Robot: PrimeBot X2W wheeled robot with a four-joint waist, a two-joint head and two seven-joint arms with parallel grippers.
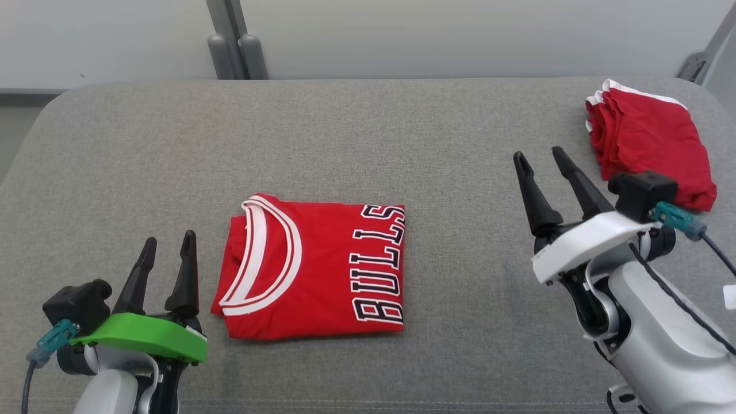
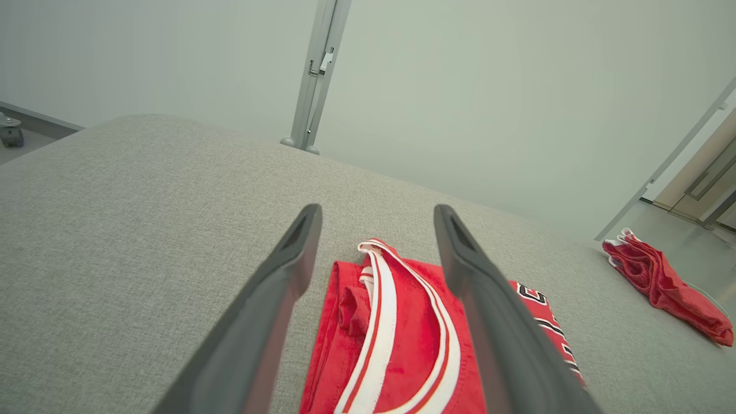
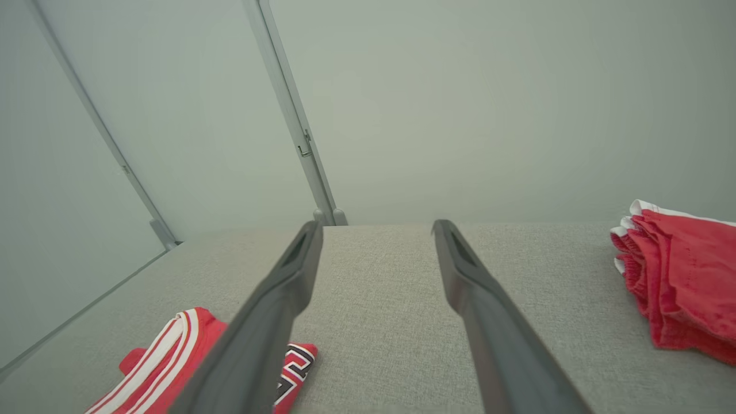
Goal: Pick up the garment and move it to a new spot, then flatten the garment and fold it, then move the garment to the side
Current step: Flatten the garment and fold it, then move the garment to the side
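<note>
Already the jersey [image 1: 322, 270] lies folded — seemingly only moving it aside remains; left pincer [image 1: 170, 237] and right pincer [image 1: 537, 151] stand open, empty.

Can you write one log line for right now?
shirt: folded, centre | other red garment: far right | left hand: open, empty | right hand: open, empty

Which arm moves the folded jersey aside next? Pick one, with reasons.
Right. The left arm has open jaws right beside the collar edge of the folded jersey. But the right arm is the one already on the move, across the grey surface, nearer the other red garment.
</note>
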